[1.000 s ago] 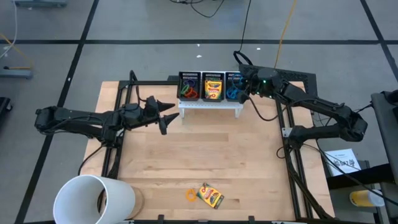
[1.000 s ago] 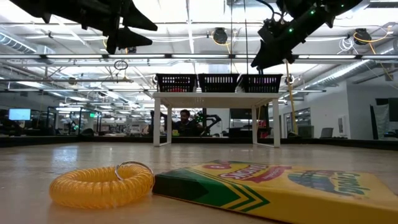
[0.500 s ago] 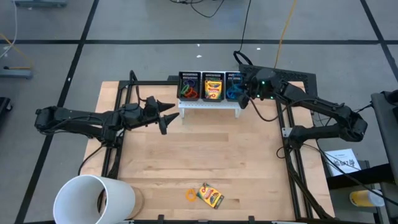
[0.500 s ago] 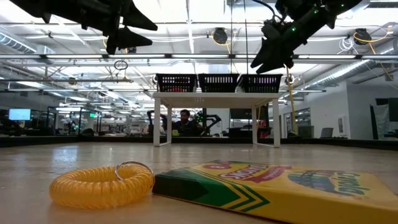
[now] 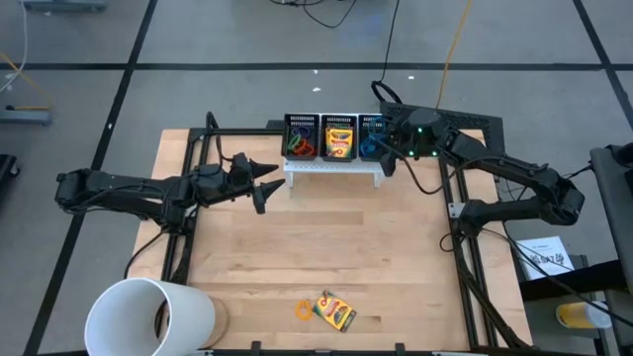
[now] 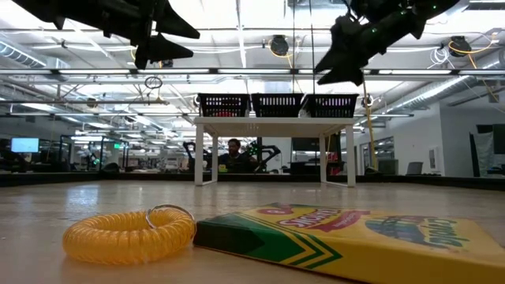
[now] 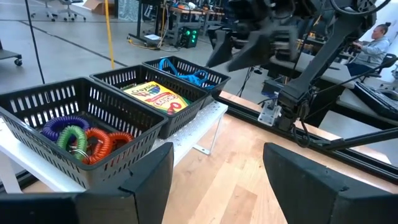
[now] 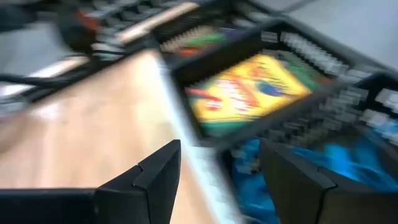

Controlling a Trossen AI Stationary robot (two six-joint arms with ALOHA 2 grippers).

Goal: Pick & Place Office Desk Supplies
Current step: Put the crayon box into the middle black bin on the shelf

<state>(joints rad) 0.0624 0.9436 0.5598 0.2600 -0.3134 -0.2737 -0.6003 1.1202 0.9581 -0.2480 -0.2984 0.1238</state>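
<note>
The wooden table [image 5: 326,247] carries a white riser shelf [image 5: 334,166] at its far edge, and well away from that shelf, near the opposite edge, lie a crayon box [image 5: 335,311] and an orange coil band [image 5: 303,311] touching it, with a large white cup [image 5: 148,316] at the corner.

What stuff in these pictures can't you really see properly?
- White paper cup, high view: the picture's bottom edge cuts it off, and its inside is shadowed.
- Blue items in the right black mesh bin, right wrist view: motion blur hides their shape.
- Yellow-and-green crayon box on the wooden table, low view: right edge cuts it off.
- Person behind the white stand, low view: too small.
</note>
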